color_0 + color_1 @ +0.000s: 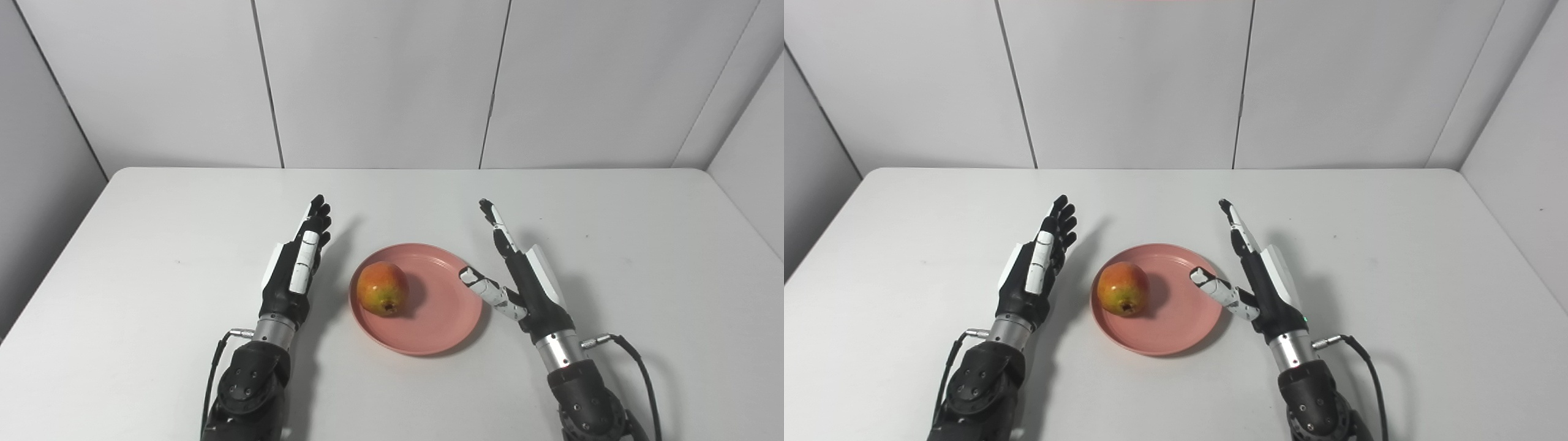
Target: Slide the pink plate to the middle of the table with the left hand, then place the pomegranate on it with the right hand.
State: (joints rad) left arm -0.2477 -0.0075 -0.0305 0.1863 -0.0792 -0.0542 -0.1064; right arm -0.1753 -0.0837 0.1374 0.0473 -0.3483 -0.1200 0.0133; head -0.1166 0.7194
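The pink plate lies near the middle of the white table. The red-and-yellow pomegranate rests on the plate's left part. My left hand is open and empty, fingers stretched forward, just left of the plate and apart from it. My right hand is open and empty at the plate's right edge, fingers pointing away and the thumb reaching over the rim. The same scene shows in the right eye view, with the plate, pomegranate, left hand and right hand.
The white table is walled in by grey panels at the back and both sides. Cables hang from both wrists near the front edge.
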